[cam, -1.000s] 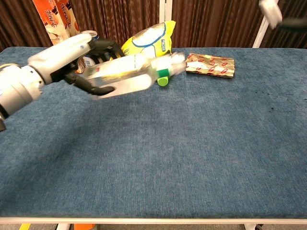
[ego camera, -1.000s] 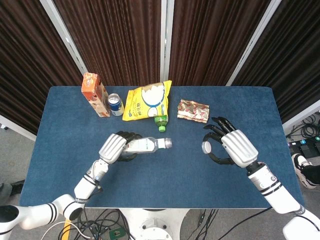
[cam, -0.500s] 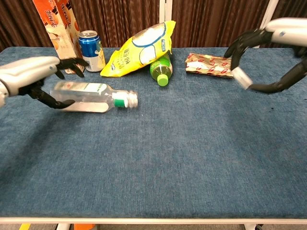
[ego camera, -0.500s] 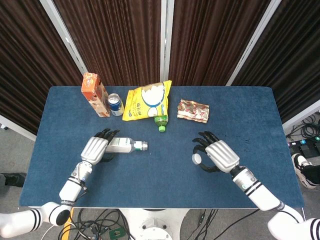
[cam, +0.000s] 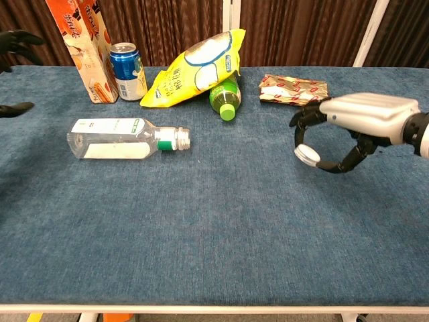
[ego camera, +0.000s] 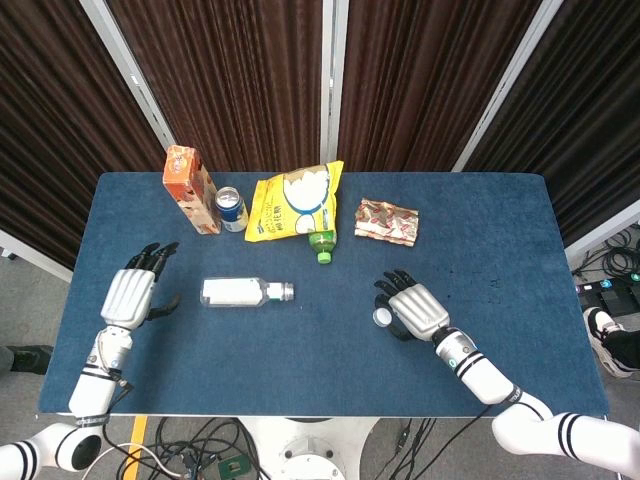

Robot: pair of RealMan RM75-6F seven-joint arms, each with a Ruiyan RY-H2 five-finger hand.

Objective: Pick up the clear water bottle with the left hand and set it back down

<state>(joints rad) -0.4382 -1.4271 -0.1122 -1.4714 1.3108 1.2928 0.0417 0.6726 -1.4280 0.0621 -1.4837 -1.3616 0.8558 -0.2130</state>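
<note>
Clear water bottle [ego camera: 245,291] lies on its side on the blue desk [ego camera: 320,370], capless, neck pointing toward the right robot hand.
Left robot hand [ego camera: 133,296] is released, fingers spread, well left of the bottle and not touching it. Right robot hand [cam: 348,131] pinches a white cap [cam: 307,154]. Chip bag [ego camera: 293,203], soda can [ego camera: 231,209], carton [ego camera: 190,189] sit at the back.

The water bottle [ego camera: 243,291] lies on its side on the counter [ego camera: 320,370], left of centre, neck toward the right. The left hand [ego camera: 131,296] is to its left, apart from it. The right hand [ego camera: 412,310] is on the right half. Along the far edge, left to right: carton [ego camera: 190,189], can [ego camera: 230,208], snack bag [ego camera: 295,201] resting over a second bottle [ego camera: 321,243], and wrapped packet [ego camera: 386,221].
</note>
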